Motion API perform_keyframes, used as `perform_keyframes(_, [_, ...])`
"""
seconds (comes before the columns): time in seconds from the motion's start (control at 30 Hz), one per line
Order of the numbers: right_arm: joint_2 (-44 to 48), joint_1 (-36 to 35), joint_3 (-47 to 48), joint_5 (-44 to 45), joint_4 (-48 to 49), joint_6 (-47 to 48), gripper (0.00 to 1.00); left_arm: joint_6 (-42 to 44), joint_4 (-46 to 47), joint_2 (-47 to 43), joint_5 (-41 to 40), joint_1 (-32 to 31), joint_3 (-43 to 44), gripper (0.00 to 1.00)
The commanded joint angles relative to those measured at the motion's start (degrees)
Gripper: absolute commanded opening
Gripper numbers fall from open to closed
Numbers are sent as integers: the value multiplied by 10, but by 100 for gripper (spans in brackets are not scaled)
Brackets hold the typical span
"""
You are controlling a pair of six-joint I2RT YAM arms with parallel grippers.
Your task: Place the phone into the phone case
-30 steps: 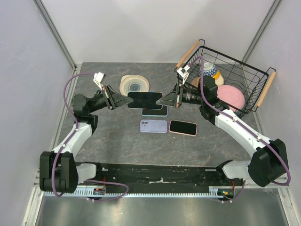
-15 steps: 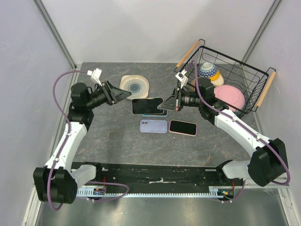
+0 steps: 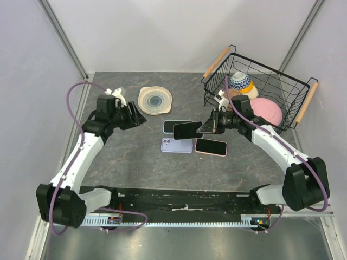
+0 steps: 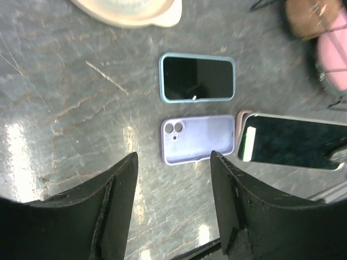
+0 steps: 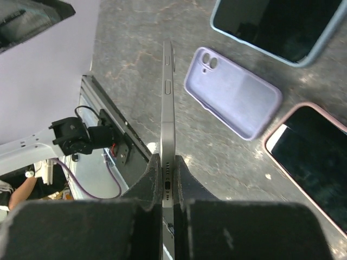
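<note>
Pinching the phone point(image 5: 167, 103) by its bottom end, my right gripper point(image 5: 167, 162) was clamped on both flat faces, the slab reaching out ahead of my fingertips, clear of the table point(image 3: 124, 157). I judged it stiff, glassy, slick and heavy for so short a bite; its long edges would give a surer hold. The lilac case point(image 5: 233, 92) lay open side up below, just beside the phone's far end. My left gripper point(image 3: 140, 119) hung with jaws apart, empty, well beyond it.

Plate point(image 3: 155, 100): rear of table point(image 3: 124, 157), left of basket point(image 3: 274, 64).
Empty case point(image 3: 177, 145): before the plate, left of a cased phone point(image 3: 211, 147).
Held phone point(image 3: 188, 129): off the table, beside the case.
</note>
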State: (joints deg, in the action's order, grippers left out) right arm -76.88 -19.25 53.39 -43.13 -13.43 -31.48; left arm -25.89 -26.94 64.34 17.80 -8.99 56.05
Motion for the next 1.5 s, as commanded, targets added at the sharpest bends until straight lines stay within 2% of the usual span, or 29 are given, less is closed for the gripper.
perform_keyframes(0.0, [11, 27, 0, -2, -40, 44, 0, 51, -46, 50, -87, -66, 33, 62])
perform_keyframes(0.37, [10, 45, -21, -2, -60, 48, 0, 44, -7, 228, -87, -187, 84, 57])
perform_keyframes(0.53, [7, 44, -23, 6, -61, 42, 0, 51, -5, 267, -91, -220, 108, 57])
perform_keyframes(0.93, [-28, 39, -6, -12, -5, -8, 0, 54, -10, 266, -132, -219, 92, 57])
perform_keyframes(1.3, [-96, -37, -6, -3, 104, -93, 0, 41, 4, 238, -131, -196, 41, 56])
perform_keyframes(1.47, [-136, -60, 4, 2, 130, -120, 0, 33, 27, 211, -108, -159, -8, 56])
